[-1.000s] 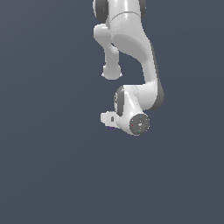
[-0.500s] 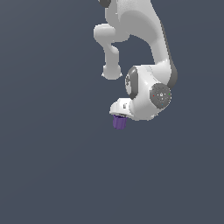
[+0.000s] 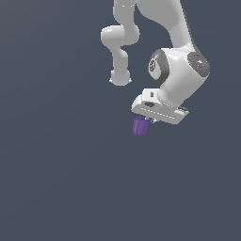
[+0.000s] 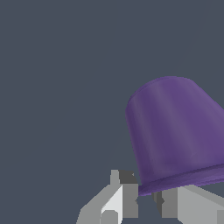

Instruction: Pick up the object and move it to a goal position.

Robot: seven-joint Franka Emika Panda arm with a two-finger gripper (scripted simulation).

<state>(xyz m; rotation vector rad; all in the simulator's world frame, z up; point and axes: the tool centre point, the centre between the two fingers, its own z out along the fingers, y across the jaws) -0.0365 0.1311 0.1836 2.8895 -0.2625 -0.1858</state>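
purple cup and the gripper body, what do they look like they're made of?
Purple cup: matte plastic by the look, with even colour, soft shading and no glints. Gripper body: smooth white plastic or painted shell with a slight sheen. Both are simulator renders, so the material is a guess.

No real room at all: a bare simulated space. Flat, even slate-grey backdrop (image 3: 56,179) on every side of the hand, without floor line, wall, furniture or shadow. Smooth, plastic-looking white arm (image 3: 176,70) with clean computer-drawn shading. Below the hand, a plain purple cup (image 3: 140,126) of uniform colour, no texture or label. Same blank grey behind it in the wrist view.
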